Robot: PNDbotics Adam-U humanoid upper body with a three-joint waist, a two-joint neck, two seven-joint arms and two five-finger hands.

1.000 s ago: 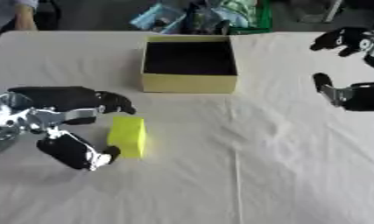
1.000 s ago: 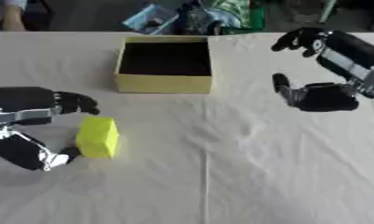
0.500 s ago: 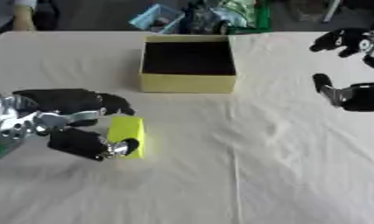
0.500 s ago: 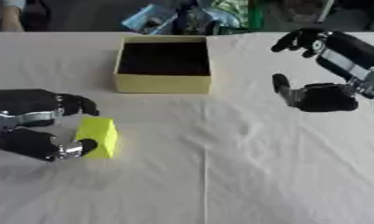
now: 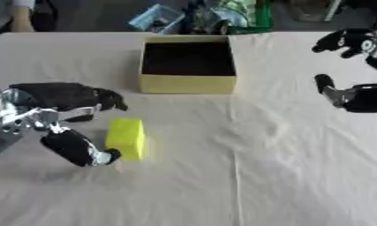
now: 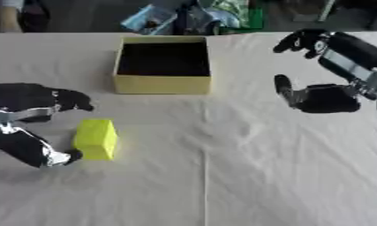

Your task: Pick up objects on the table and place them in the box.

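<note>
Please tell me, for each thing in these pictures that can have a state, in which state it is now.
box: open at the top, upright on the table, nothing visible inside.
yellow block: lying on the cloth, outside the box, not lifted.
left hand: open, fingers and thumb spread on either side of the block's left end, not closed on it.
right hand: open, idle at the right side, holding nothing.

2 head cams, angled down across table [image 5: 299, 176], near-identical overlap, slight sideways offset.
</note>
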